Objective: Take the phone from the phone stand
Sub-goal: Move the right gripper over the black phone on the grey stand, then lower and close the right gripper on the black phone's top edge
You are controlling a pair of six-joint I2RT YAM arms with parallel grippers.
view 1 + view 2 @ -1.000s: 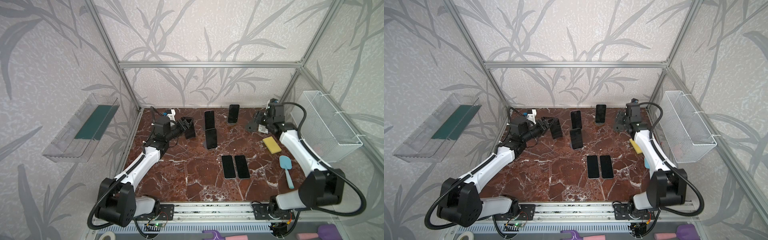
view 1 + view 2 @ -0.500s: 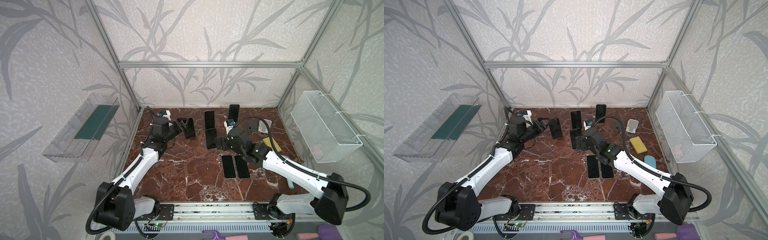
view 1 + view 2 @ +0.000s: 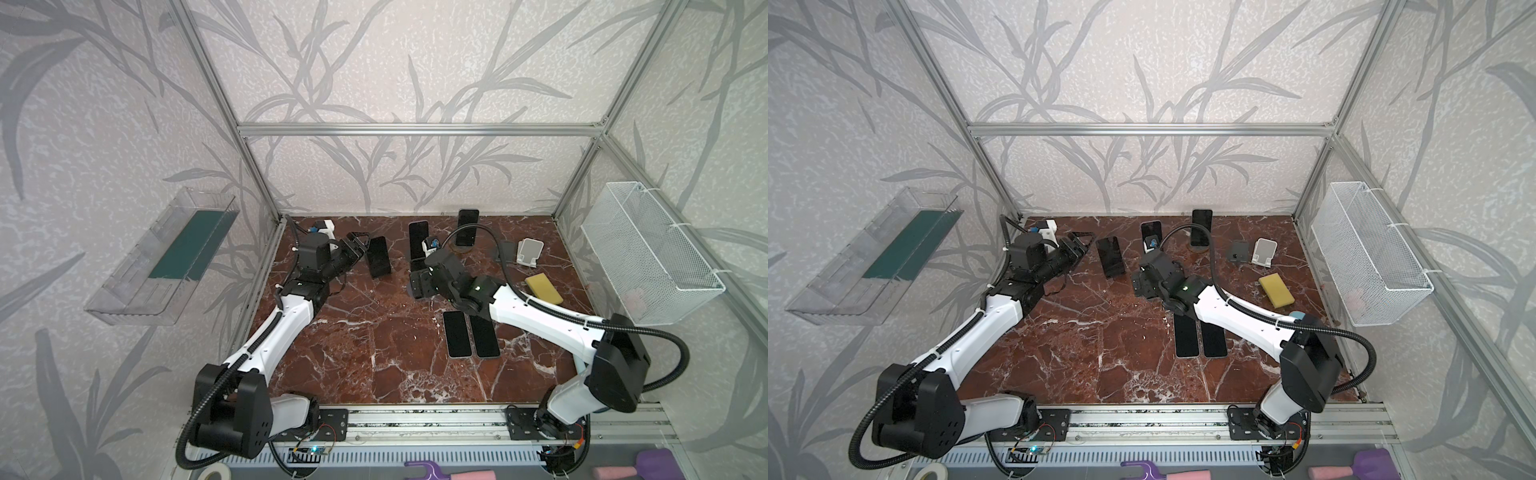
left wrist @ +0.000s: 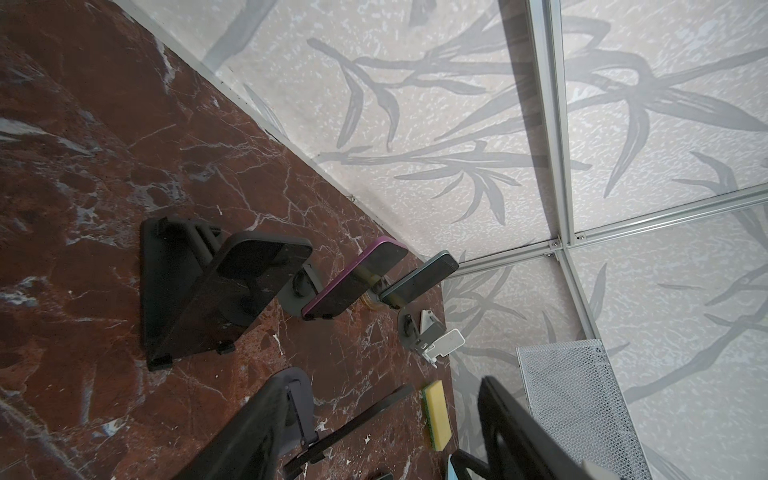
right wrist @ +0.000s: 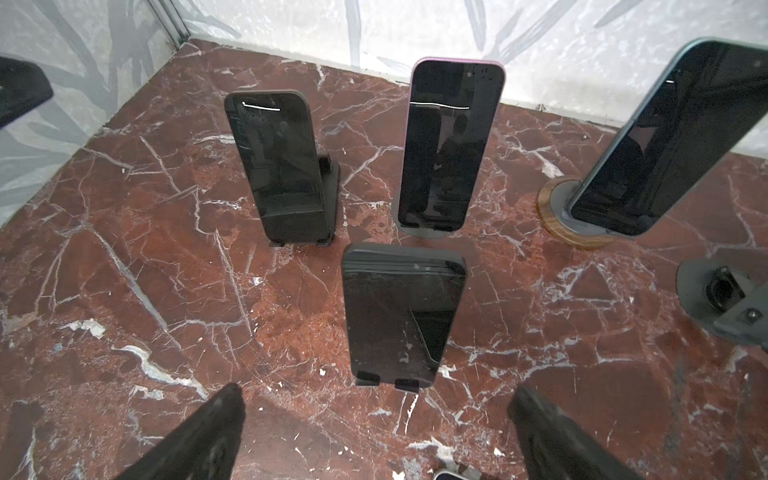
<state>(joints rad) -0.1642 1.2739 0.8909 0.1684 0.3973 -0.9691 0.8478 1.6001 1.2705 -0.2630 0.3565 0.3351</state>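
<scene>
- I'm watching the right claw (image 5: 376, 399) hovering low over the counter (image 5: 145, 299), its jaws standing wide and holding nothing.
- Straight ahead of it, just beyond the fingertips, the black phone (image 5: 401, 316) is leaning back in its black stand (image 5: 368, 380), untouched.
- Further back, others are sitting propped in stands: a dark phone (image 5: 276, 166), a pink-edged phone (image 5: 449, 145), and a teal-edged phone (image 5: 665, 137) on a wood-rimmed round base (image 5: 552, 220).
- I'm seeing the left claw (image 3: 361, 241) hanging just beside the dark phone at the counter's back left, jaws parted and gripping nothing.
- Two flat phones (image 3: 457, 338) are lying side by side on the counter, near the right arm.
</scene>
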